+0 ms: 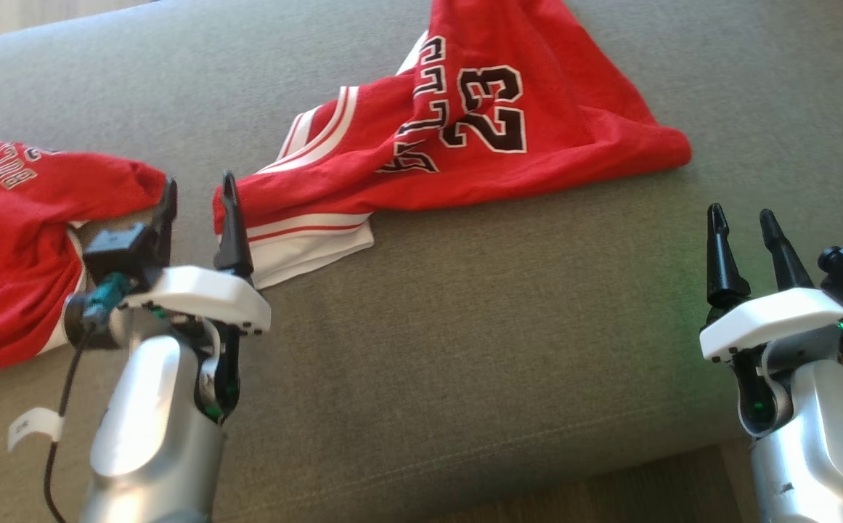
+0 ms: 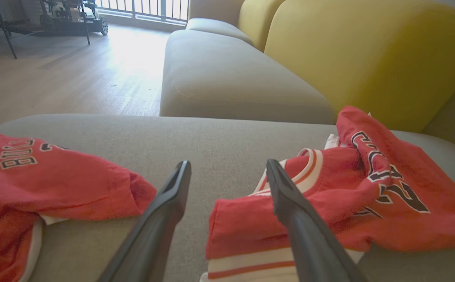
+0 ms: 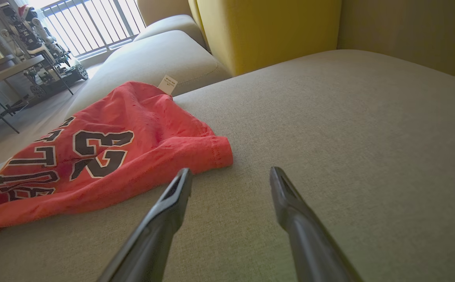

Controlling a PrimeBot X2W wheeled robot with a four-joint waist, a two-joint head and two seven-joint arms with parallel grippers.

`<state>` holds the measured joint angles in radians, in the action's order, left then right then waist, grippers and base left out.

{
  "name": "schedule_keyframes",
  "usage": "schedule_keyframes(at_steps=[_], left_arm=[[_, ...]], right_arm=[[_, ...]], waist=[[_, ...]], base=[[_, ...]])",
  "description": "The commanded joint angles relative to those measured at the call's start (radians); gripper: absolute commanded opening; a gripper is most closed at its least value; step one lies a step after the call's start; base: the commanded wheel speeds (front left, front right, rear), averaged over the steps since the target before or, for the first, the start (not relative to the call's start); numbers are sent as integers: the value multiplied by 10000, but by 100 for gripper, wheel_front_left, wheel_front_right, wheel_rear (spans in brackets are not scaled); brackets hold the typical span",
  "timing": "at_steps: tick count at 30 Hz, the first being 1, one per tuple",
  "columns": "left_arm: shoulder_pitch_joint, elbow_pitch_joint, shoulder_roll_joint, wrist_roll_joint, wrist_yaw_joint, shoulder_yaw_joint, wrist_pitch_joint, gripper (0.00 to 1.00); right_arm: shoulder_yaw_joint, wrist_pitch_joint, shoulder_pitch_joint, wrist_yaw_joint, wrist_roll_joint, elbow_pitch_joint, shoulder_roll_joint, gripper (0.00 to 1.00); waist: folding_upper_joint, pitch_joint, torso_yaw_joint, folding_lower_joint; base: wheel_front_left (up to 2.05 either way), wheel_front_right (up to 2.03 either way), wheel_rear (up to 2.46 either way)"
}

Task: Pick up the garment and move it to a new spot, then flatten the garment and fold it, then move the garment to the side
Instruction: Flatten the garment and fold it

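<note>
Red sleeveless basketball jersey (image 1: 465, 138) w/ black, white-edged "23" & lettering, plus white-and-red striped trim at neck & armholes. Lies crumpled, not flat, on grey fabric sofa cushion (image 1: 501, 327), upper-middle of head view. Print faces up and reads upside down from robot's side. Body is bunched into diagonal folds. R end tapers to a rounded red corner. Near-L end shows a white band w/ a red stripe, turned out on the cushion.

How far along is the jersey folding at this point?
Done: nothing folded; the number 23 jersey lies crumpled on the sofa cushion. In hand: nothing; the left hand is open by its striped edge, the right hand open over bare cushion. Left: flattening, folding, moving aside.
</note>
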<state>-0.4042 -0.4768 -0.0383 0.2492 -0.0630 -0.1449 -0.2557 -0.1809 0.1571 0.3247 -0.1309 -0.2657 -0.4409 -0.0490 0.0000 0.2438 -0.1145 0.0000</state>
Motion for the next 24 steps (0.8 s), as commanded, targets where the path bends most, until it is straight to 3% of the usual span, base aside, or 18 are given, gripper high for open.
schedule_keyframes(at_steps=[1,9,24], left_arm=[[-221,645,-129,26,-12,333,-61,100],[770,2553,-122,651,-112,-635,-61,100],[1185,3253,-121,970,-354,-1677,-61,100]], right_arm=[[147,-39,380,2,130,184,-13,100],[-1112,-395,1103,2,2008,-996,-198,100],[-1661,-386,2777,2,2651,-3619,-1257,100]], waist=[[0,47,156,0],[0,71,937,0],[0,375,2034,0]], base=[[0,0,0],[0,0,0],[0,0,0]])
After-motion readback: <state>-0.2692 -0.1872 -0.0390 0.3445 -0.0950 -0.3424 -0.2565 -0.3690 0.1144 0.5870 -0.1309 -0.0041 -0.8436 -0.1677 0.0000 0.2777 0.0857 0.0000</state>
